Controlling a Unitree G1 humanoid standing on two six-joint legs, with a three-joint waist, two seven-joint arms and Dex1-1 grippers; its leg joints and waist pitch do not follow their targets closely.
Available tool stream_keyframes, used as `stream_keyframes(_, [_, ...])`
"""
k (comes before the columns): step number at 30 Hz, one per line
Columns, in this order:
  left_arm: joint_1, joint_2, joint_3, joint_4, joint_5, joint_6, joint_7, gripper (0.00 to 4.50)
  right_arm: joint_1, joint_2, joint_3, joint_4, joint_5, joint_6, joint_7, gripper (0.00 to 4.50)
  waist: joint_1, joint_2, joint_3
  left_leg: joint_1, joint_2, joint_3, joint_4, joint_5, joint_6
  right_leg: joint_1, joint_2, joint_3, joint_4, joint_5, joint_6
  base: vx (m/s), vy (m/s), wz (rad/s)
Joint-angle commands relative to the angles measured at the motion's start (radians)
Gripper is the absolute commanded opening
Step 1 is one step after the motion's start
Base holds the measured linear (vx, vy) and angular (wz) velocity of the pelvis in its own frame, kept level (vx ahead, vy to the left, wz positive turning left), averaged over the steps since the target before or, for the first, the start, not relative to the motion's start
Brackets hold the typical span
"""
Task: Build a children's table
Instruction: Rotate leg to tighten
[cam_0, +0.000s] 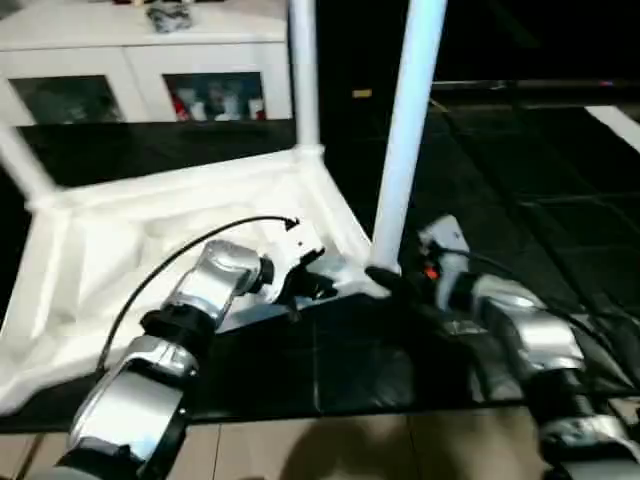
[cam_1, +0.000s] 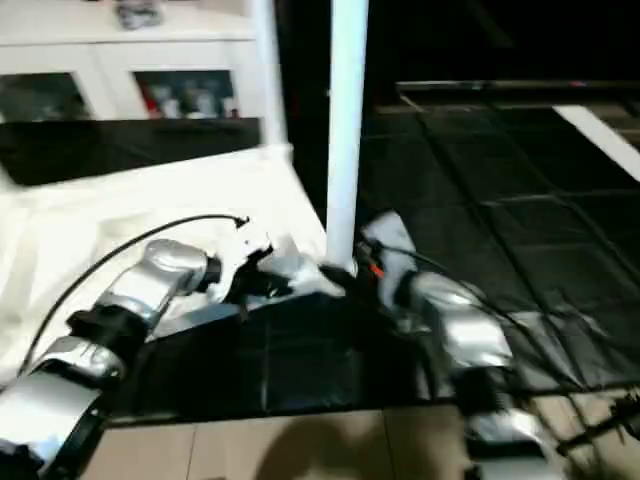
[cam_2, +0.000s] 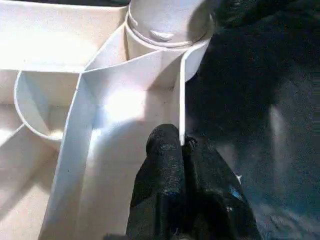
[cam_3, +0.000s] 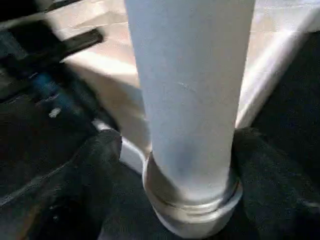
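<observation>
The white table top (cam_0: 120, 250) lies upside down on the black floor, ribbed side up. Two white legs stand in its far corners, one at the back (cam_0: 303, 70) and one at the far left (cam_0: 20, 160). A third leg (cam_0: 405, 130) stands upright in the near right corner socket (cam_2: 167, 30). My left gripper (cam_2: 181, 145) is shut on the top's thin rim wall just beside that socket. My right gripper (cam_3: 182, 165) straddles the base of this leg (cam_3: 190, 100). One finger (cam_3: 265, 170) lies against the leg; the other finger (cam_3: 95, 170) stands a little off it.
A white cabinet (cam_0: 140, 70) with glass-fronted shelves stands behind the table top. Black floor mats (cam_0: 520, 180) stretch to the right and back. A strip of light tiled floor (cam_0: 330, 450) runs along the near edge.
</observation>
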Motion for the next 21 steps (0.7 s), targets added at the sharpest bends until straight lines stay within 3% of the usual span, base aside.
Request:
stream_keyframes(1, [-0.002, 0.015, -0.020, -0.054, -0.024, -0.029, -0.090, 0.00, 0.025, -0.049, 0.024, -0.032, 0.014, 0.011, 0.099, 4.06, 0.006, -0.005, -0.070, 0.001, 0.068, -0.019, -0.060, -0.114, 0.106, 0.069, -0.089, 0.075, -0.067, -0.239, -0.132, 0.000, 0.000, 0.00])
stream_keyframes(4, [0.012, 0.043, -0.043, -0.071, -0.027, -0.061, -0.169, 0.00, 0.037, -0.114, 0.032, -0.058, 0.028, 0.021, 0.175, 4.23, 0.016, -0.010, -0.070, -0.002, 0.067, -0.019, -0.058, -0.097, 0.111, 0.067, -0.089, 0.076, -0.063, -0.221, -0.135, 0.000, 0.000, 0.00])
stream_keyframes(7, [0.013, 0.069, -0.070, -0.071, -0.010, -0.090, -0.218, 0.00, 0.046, -0.161, 0.048, -0.086, 0.047, 0.034, 0.271, 4.47, 0.022, -0.011, -0.068, -0.002, 0.066, -0.018, -0.058, -0.099, 0.115, 0.066, -0.088, 0.075, -0.068, -0.258, -0.120, 0.000, 0.000, 0.00])
stream_keyframes(16, [0.022, 0.110, -0.114, -0.097, 0.009, -0.132, -0.311, 0.00, 0.031, -0.168, 0.092, -0.111, 0.080, 0.016, 0.387, 4.47, 0.032, -0.008, -0.069, -0.001, 0.071, -0.021, -0.060, -0.108, 0.098, 0.063, -0.091, 0.076, -0.066, -0.266, -0.125, 0.000, 0.000, 0.00])
stream_keyframes(17, [0.024, 0.117, -0.127, -0.107, 0.012, -0.143, -0.331, 0.00, 0.015, -0.158, 0.113, -0.100, 0.081, 0.015, 0.414, 4.21, 0.034, -0.005, -0.070, -0.001, 0.072, -0.022, -0.060, -0.109, 0.097, 0.063, -0.091, 0.076, -0.063, -0.248, -0.130, 0.000, 0.000, 0.00])
stream_keyframes(21, [0.027, 0.121, -0.143, -0.115, 0.015, -0.157, -0.350, 0.00, -0.018, -0.132, 0.144, -0.060, 0.068, 0.008, 0.440, 3.87, 0.038, -0.002, -0.070, 0.005, 0.073, -0.020, -0.061, -0.123, 0.081, 0.060, -0.091, 0.077, -0.067, -0.265, -0.134, 0.000, 0.000, 0.00])
